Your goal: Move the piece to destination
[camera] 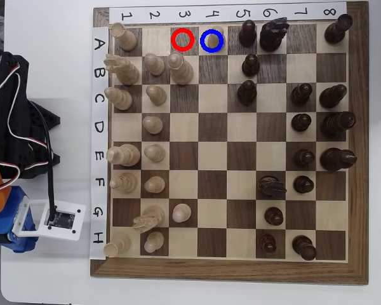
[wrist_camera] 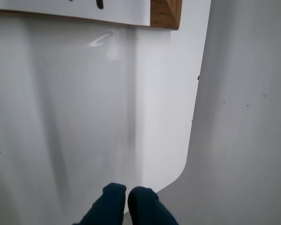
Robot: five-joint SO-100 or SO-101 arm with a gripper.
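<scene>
In the wrist view the gripper (wrist_camera: pixel 127 199) enters from the bottom edge. Its two dark blue fingertips (wrist_camera: pixel 111 199) sit side by side with only a thin line between them, so the fingers are together. Nothing is between them and they hold nothing. Below them lies a bare white surface (wrist_camera: pixel 84 117), and they hang near its rounded corner. At the top of this view a corner of the wooden chessboard (wrist_camera: pixel 166 13) shows, with a white paper strip (wrist_camera: pixel 61 8) beside it.

In the overhead view the chessboard (camera: pixel 228 270) lies on the white table (camera: pixel 44 279), and the arm (camera: pixel 13 127) rests folded at the left edge, clear of the board. The gripper itself can be made out there.

The pawn (camera: pixel 213 40) stands inside the blue ring (camera: pixel 212 31), on the square in row A, column 4. The red ring (camera: pixel 183 30) marks the square just to its left in this view, and that square shows only bare wood. The other pale pieces (camera: pixel 155 95) stand down the left columns and the dark pieces (camera: pixel 301 122) on the right.
</scene>
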